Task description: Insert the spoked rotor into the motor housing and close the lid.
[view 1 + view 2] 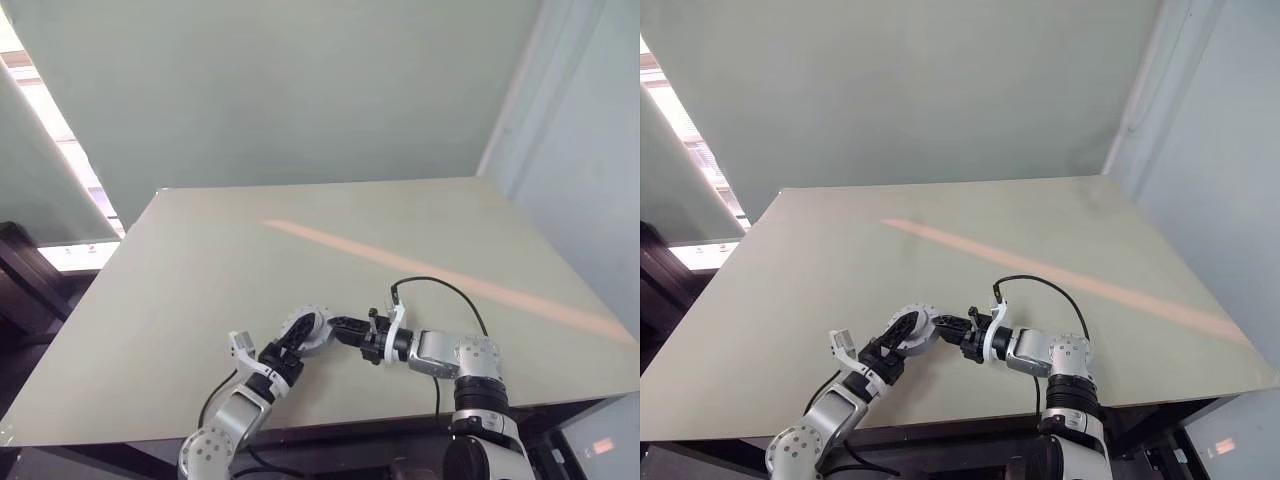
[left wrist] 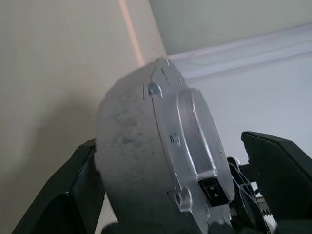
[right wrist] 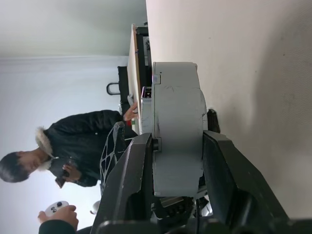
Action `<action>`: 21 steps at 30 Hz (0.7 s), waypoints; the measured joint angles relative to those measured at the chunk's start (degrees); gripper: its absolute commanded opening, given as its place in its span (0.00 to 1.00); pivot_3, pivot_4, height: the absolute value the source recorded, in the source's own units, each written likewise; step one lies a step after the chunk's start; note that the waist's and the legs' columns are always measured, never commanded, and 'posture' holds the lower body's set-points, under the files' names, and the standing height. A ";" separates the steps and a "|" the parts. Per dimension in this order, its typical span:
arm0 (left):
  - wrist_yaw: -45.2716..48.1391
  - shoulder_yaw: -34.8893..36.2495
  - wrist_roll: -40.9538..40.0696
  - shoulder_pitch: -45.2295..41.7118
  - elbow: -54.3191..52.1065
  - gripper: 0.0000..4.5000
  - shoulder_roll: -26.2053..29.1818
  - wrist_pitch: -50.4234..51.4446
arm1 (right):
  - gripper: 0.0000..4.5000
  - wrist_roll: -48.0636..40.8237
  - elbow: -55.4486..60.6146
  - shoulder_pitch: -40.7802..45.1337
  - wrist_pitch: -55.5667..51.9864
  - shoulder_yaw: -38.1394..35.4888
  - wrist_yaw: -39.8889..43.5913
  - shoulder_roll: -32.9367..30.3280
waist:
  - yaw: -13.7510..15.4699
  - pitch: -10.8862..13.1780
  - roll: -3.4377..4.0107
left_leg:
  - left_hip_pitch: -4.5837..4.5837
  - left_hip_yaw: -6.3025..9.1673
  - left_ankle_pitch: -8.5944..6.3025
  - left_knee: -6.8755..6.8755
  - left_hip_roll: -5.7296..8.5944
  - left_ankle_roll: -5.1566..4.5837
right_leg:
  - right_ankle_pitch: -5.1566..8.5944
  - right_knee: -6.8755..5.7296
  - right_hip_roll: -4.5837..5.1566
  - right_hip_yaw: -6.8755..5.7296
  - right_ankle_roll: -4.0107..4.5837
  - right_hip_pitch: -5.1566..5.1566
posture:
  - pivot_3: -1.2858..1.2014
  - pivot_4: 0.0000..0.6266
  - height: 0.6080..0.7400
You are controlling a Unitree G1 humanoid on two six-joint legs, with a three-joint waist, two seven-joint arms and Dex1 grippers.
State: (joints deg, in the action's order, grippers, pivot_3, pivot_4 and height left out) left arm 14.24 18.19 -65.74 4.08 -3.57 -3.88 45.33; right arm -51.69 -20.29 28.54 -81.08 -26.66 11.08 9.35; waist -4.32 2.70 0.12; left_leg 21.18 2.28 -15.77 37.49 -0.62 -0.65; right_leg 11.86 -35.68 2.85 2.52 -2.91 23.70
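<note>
A thick round grey metal part, the motor housing [image 1: 303, 328], hangs just above the table near its front edge. On one face lies a flatter silver plate [image 2: 187, 141] with a small black socket; I cannot tell whether it is the lid. My right gripper [image 3: 178, 141] is shut across the housing's [image 3: 178, 126] thickness, one black finger [image 3: 131, 170] on each flat face. My left gripper [image 2: 168, 146] stands open around its rim from the other side, with a gap at one finger [image 2: 275, 170]. The spoked rotor is out of view.
The pale table [image 1: 330, 250] stretches ahead with an orange stripe [image 1: 450, 275] running diagonally across it. Its front edge [image 1: 380, 415] lies just under both arms. A person in a dark jacket [image 3: 83, 141] holding a controller stands off the table's side. A black cable [image 1: 445, 285] loops over my right wrist.
</note>
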 measured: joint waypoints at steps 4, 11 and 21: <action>-0.03 0.09 -0.76 -0.45 0.67 0.72 -0.34 0.82 | 0.27 -0.56 0.67 -0.01 0.03 0.22 -0.60 0.00 | 0.01 0.00 0.00 | 0.01 0.00 0.00 0.02 0.00 0.00 | 0.00 0.00 0.00 0.00 0.00 0.00 | 0.52 0.00 1.00; -0.10 1.14 -5.13 -1.37 2.54 0.55 -0.96 0.62 | 0.27 -2.41 0.74 -0.04 0.37 0.06 -1.14 -0.01 | 0.01 0.00 0.00 | 0.47 0.07 0.00 0.34 0.01 0.00 | -0.09 -0.10 -0.04 0.01 -0.12 0.30 | 0.52 0.00 1.00; -0.32 1.17 -7.49 -1.99 3.86 0.53 -1.21 -0.89 | 0.34 -2.66 2.39 -0.62 3.49 2.62 -0.86 0.02 | 0.02 0.00 0.00 | 0.48 0.09 0.00 0.37 0.02 0.00 | -0.10 -0.10 -0.05 0.02 -0.13 0.29 | 0.52 0.00 1.00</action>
State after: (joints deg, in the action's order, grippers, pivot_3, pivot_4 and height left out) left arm 13.92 19.35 -73.23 2.09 0.29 -5.09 44.44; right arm -54.35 -17.90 27.92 -77.59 -24.05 10.22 9.37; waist -4.30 2.69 0.13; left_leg 21.66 2.37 -15.77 37.86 -0.59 -0.66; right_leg 11.76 -35.78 2.80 2.55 -3.05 23.98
